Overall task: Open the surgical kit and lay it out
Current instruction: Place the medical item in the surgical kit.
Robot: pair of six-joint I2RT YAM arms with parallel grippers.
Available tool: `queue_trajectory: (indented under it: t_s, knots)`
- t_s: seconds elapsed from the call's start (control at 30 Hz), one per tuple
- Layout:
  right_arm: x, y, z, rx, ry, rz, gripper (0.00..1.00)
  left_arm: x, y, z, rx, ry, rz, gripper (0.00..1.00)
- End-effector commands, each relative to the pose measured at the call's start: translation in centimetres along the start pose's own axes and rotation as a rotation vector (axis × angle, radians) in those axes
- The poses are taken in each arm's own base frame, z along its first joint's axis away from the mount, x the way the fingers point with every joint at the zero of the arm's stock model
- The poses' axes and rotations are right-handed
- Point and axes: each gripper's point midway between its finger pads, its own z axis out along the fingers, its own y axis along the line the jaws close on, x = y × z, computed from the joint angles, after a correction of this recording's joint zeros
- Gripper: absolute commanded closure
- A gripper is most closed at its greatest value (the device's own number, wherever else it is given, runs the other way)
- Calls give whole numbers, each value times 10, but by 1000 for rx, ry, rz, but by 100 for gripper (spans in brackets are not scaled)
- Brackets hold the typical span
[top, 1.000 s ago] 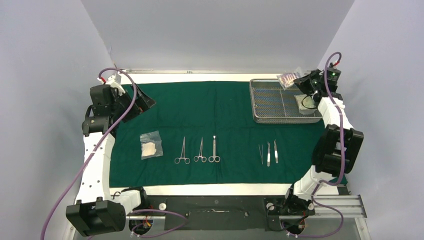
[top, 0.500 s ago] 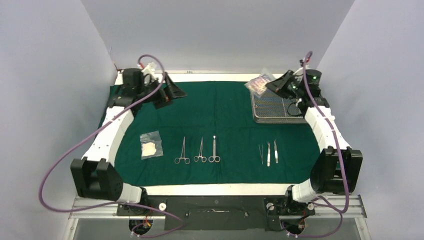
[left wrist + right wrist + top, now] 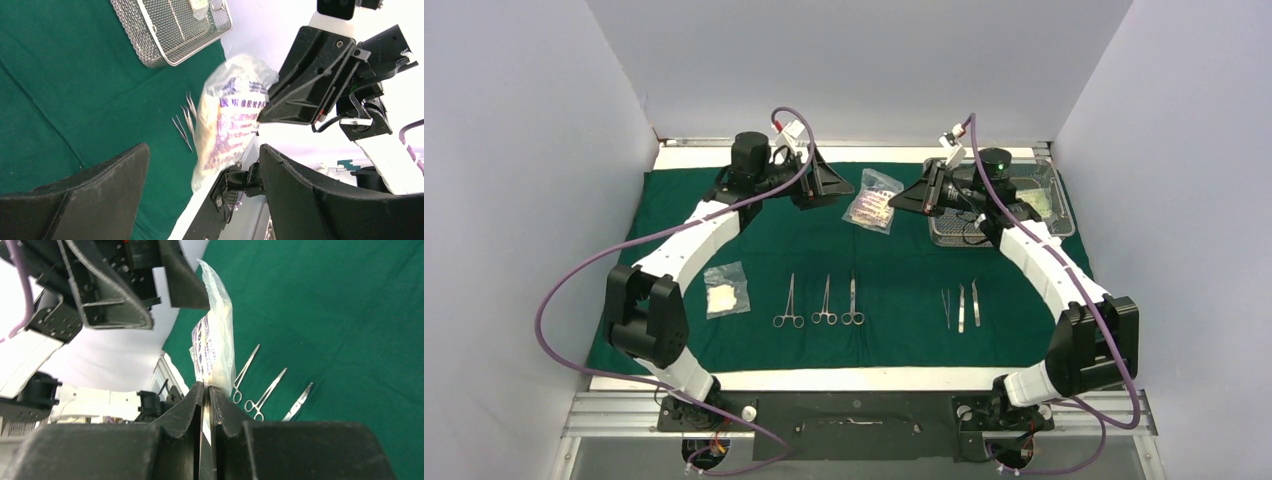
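Observation:
The dark green cloth [image 3: 754,230] lies spread over the table. My right gripper [image 3: 906,198] [image 3: 207,387] is shut on the edge of a clear printed gauze packet [image 3: 873,200] [image 3: 215,345] [image 3: 227,120], which hangs in the air above the cloth's far middle. Facing it from the left is my left gripper [image 3: 832,187] [image 3: 202,155], open, its fingertips just short of the packet. The wire-mesh tray [image 3: 954,236] [image 3: 150,50] stands at the far right with another packet [image 3: 1036,200] inside. Three ring-handled forceps [image 3: 825,300] [image 3: 267,390] and three tweezers [image 3: 961,306] lie in rows near the front.
A second gauze packet [image 3: 726,290] rests flat on the cloth at the left. The right arm [image 3: 1039,255] reaches over the tray's left end. White table margin [image 3: 844,378] runs along the cloth's near edge, and grey walls stand close on both sides.
Both arms swung in toward the middle. The right gripper carried the printed packet from over the tray to the left, and the left gripper came right to meet it.

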Motion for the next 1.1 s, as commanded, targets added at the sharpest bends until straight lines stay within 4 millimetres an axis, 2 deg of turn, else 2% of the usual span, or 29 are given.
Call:
queue_trajectory:
  t_s: [0.0,0.23,0.4,0.57,0.6,0.63,0.67,0.7,0.73,0.77,0.87,0.9,0.97,1.07]
  knots:
    - [-12,52,1,-157,5,-157,95,-23,-32,-3,90,-60,79,23]
    - [-14,57,10,-182,30,-166,95,-3,-42,6,147,31,13,30]
    - [-16,57,16,-192,28,-160,95,9,-47,3,194,79,-38,56]
    - [-18,52,20,-180,26,-149,95,12,-47,-2,215,105,-90,95]
    - [-19,51,21,-176,23,-148,95,11,-44,-3,209,101,-99,100]
    - [-19,49,22,-172,22,-146,95,10,-41,-5,202,95,-103,100]
    - [-20,47,23,-162,21,-139,92,8,-38,-8,193,85,-105,100]
    - [-21,44,24,-147,19,-129,81,5,-35,-10,181,75,-102,100]
    - [-21,41,26,-133,21,-126,64,3,-31,-13,163,67,-100,100]
    - [-24,37,27,-110,9,-131,51,0,-27,-16,140,56,-88,100]
    - [-28,22,26,-26,-15,-126,21,-5,2,-33,-20,34,-54,100]
    - [-30,17,25,-4,-27,-122,18,-6,18,-42,-111,30,-36,100]
    - [-34,4,23,47,-38,-96,16,0,56,-70,-357,57,-4,100]
    - [-34,-25,20,149,-38,-37,16,2,109,-124,-738,89,66,100]
